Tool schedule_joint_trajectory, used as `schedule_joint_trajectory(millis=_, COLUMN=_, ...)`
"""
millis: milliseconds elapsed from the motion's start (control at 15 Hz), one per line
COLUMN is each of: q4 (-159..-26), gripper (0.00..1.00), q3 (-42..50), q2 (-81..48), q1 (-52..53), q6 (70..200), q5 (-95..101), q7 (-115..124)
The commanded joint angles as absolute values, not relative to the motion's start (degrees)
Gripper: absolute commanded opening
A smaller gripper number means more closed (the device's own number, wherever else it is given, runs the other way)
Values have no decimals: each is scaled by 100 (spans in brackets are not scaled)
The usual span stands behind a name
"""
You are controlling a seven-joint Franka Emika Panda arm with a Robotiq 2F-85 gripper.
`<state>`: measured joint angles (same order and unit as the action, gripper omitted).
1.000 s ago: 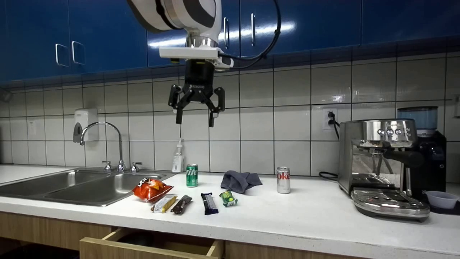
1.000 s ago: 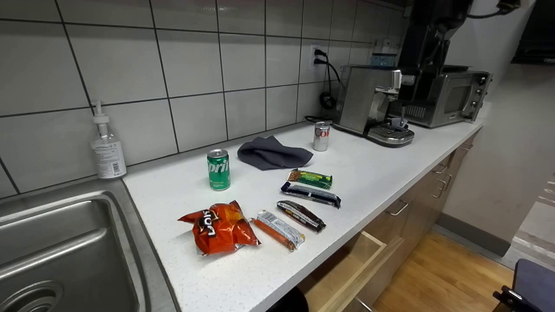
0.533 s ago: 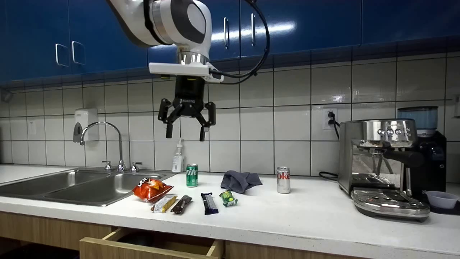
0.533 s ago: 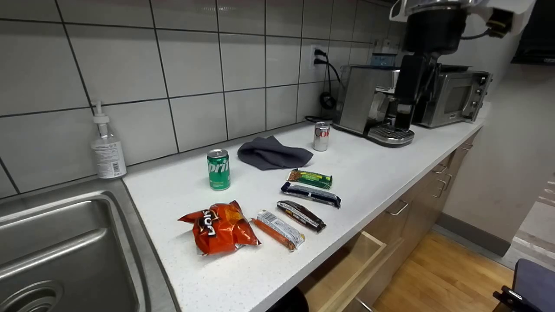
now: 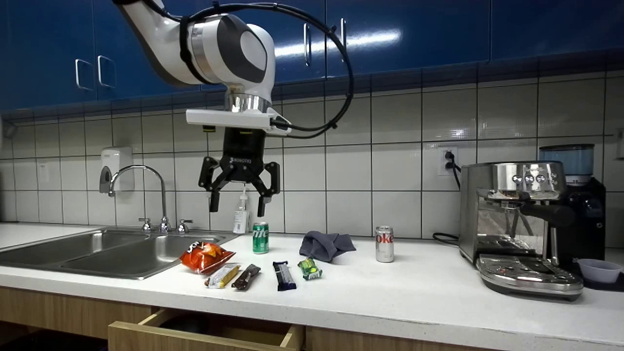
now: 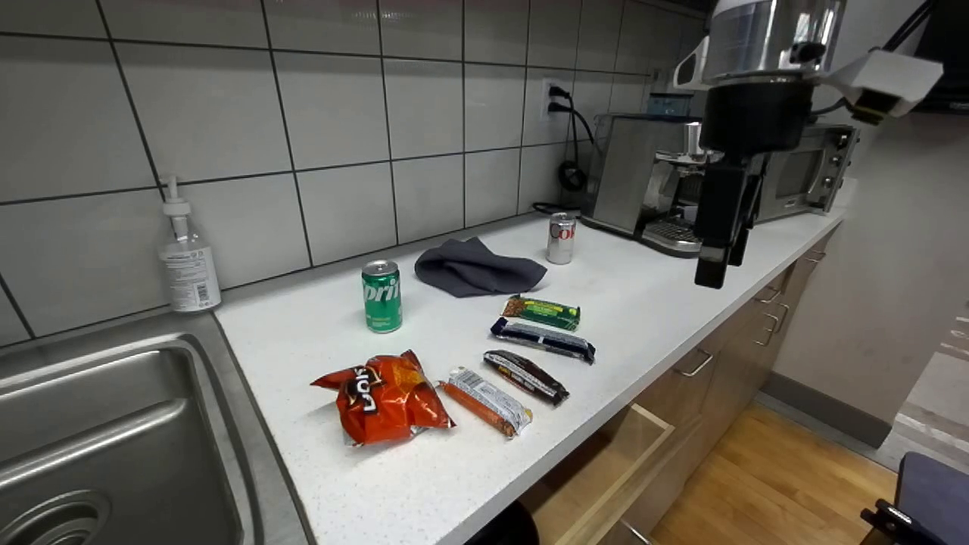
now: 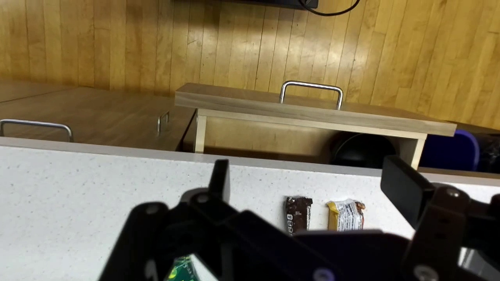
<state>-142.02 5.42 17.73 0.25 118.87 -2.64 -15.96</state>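
We see the gripper (image 5: 237, 208), jaws spread and empty, lower than before, hence nearer the brown-wrapped bar (image 5: 246, 277), untouched on the counter (image 5: 390, 292) at six o'clock below it in an exterior view.

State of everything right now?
Gripper: open, holding nothing.
Drawer: pulled open.
Blue cabinet doors: shut.
Green can: upright.
Silver can: upright.
Pump bottle: upright.
Chip bag: lying down, seal unclear.
Yellow bar: wrapped.
Brown bar: wrapped.
Blue bar: wrapped.
Green bar: wrapped.
Grey cloth: crumpled.
Faucet: no water running.
Coffee machine: power unclear.
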Motion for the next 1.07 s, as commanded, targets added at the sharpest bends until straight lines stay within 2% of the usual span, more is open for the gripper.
schedule_joint_trajectory(millis=0, q4=-14501, gripper=100, q3=404, q2=1746, q1=31, q6=12262, q5=-194, q7=-1463)
schedule_joint_trajectory(millis=533, q4=-15233, gripper=100, q3=278, q2=1451, q1=93, q6=13857, q5=-205, q7=-1401)
schedule_joint_trajectory(millis=1000, q4=-15399, gripper=100, q3=199, q2=630, q1=151, q6=15085, q5=-264, q7=-985)
